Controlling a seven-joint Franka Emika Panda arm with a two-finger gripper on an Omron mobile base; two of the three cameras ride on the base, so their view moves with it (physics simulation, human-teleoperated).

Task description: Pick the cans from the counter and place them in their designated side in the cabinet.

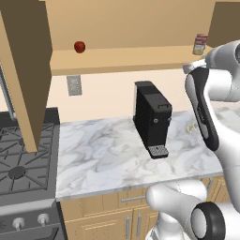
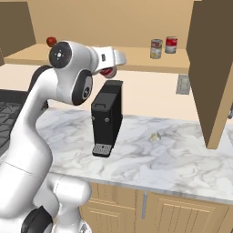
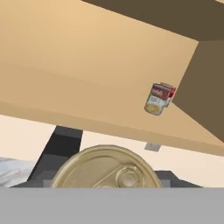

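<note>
My gripper [image 2: 108, 72] is raised in front of the cabinet shelf [image 2: 136, 62], near its middle, shut on a can [image 2: 107, 72] with a red label. That can's gold lid [image 3: 107, 169] sits close at the bottom of the hand view. On the shelf's right end stand two cans, a yellowish one [image 2: 156, 48] [image 3: 154, 101] and a red one [image 2: 171, 44] [image 3: 169, 90] behind it. In the left base view that end shows one can [image 1: 200, 44]. The white marble counter [image 2: 182, 159] lies below.
A red apple [image 1: 79, 46] [image 2: 51, 41] rests on the shelf's left end. A black coffee machine [image 1: 152, 119] [image 2: 107, 118] stands on the counter below my hand. A small pale object [image 2: 155, 135] lies beside it. Open cabinet doors [image 1: 26, 70] [image 2: 211, 68] hang at both sides; the stove [image 1: 23, 159] is left.
</note>
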